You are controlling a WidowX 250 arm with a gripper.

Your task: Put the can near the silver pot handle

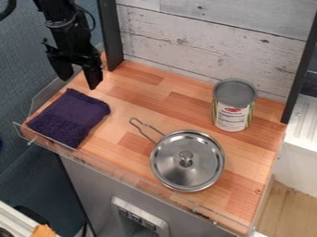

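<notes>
My black gripper (79, 79) hangs at the upper left, above the table's back left corner and the purple cloth, its two fingers apart with nothing between them. The can (232, 107) stands upright near the back right, close to the wall and well away from the gripper. A silver pot (187, 160) with its lid on sits at the front right of the wooden top. Its wire handle (145, 128) points to the back left, apart from the can.
A folded dark purple cloth (70, 117) lies at the left of the wooden table (139, 85). A low clear rim (114, 172) runs along the front edge. Behind stands a whitewashed plank wall (204, 34) between dark posts.
</notes>
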